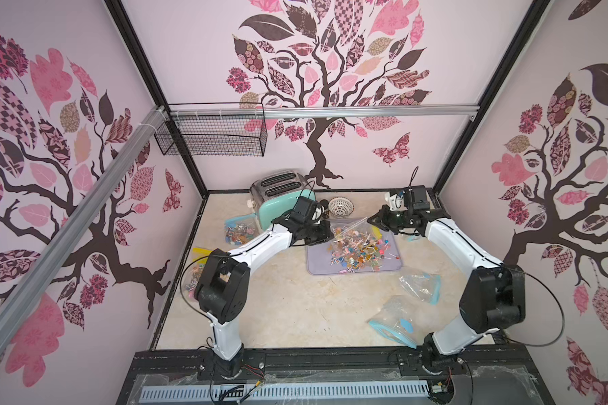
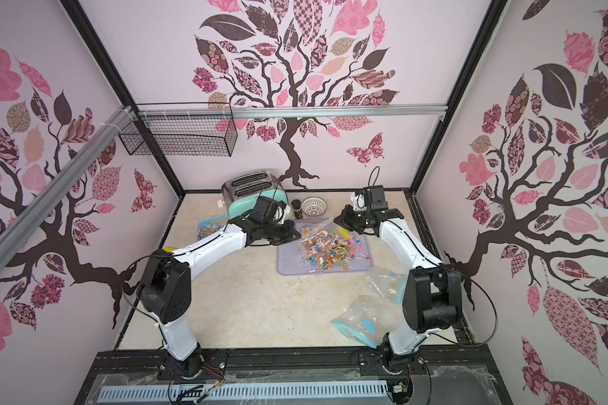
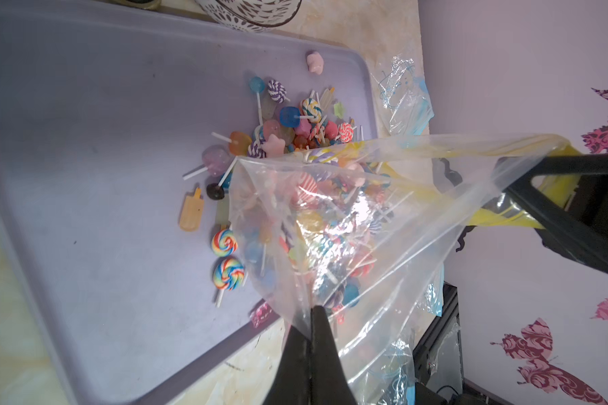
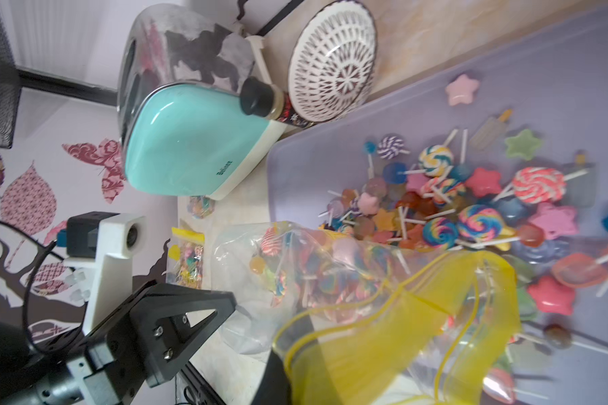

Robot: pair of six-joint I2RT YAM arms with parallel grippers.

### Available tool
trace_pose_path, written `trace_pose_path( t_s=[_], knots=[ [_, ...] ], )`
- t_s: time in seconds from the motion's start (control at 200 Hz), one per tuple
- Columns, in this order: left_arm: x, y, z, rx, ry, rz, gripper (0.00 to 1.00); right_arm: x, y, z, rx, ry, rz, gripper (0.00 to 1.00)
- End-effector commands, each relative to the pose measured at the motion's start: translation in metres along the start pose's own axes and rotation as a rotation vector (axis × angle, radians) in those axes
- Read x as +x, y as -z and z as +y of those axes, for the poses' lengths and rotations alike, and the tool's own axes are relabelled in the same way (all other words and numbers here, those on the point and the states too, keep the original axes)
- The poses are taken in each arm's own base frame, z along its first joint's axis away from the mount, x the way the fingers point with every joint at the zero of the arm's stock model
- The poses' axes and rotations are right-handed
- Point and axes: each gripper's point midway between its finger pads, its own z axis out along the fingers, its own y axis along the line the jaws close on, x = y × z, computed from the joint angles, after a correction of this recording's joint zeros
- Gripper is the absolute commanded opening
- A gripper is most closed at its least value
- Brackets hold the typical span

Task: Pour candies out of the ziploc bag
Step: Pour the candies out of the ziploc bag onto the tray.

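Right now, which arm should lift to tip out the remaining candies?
Probably left: the left tool pinches the bag by its clear closed end; the right tool holds the yellow mouth over the tray.

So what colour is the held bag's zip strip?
Yellow; zip strip shows best in the right wrist view.

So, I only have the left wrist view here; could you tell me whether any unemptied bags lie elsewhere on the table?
Observer: Yes, a blue-zipped full bag lies beside the toaster, left of the tray.
Operator: Thank you. Is that the only one?
Observer: No, a yellow-zipped full bag lies under the elbow of the left arm, partly hidden.
Operator: And can the bag I am holding empty freely?
Observer: In the right wrist view, the yellow mouth of the held bag gapes toward the tray, with the poured candies heaped right before it.
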Motion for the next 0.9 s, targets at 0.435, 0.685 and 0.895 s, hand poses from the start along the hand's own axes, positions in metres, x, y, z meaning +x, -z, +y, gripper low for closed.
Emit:
trace_pose_path(
  t_s=[0.435, 0.685, 0.895],
  knots=[
    [-0.030, -0.039, -0.012, 0.019, -0.034, 0.034, 0.00, -0.036, -0.019, -0.045, 0.058, -0.014, -0.044, 0.00],
    [-0.042, -0.018, -0.036, 0.025, -0.077, 0.023, 0.00, -0.026, -0.021, -0.051, 0.064, -0.028, -0.029, 0.22],
    [-0.039, -0.011, -0.044, 0.024, -0.096, 0.039, 0.00, -0.019, -0.021, -0.054, 0.061, -0.040, -0.019, 0.32]
  ],
)
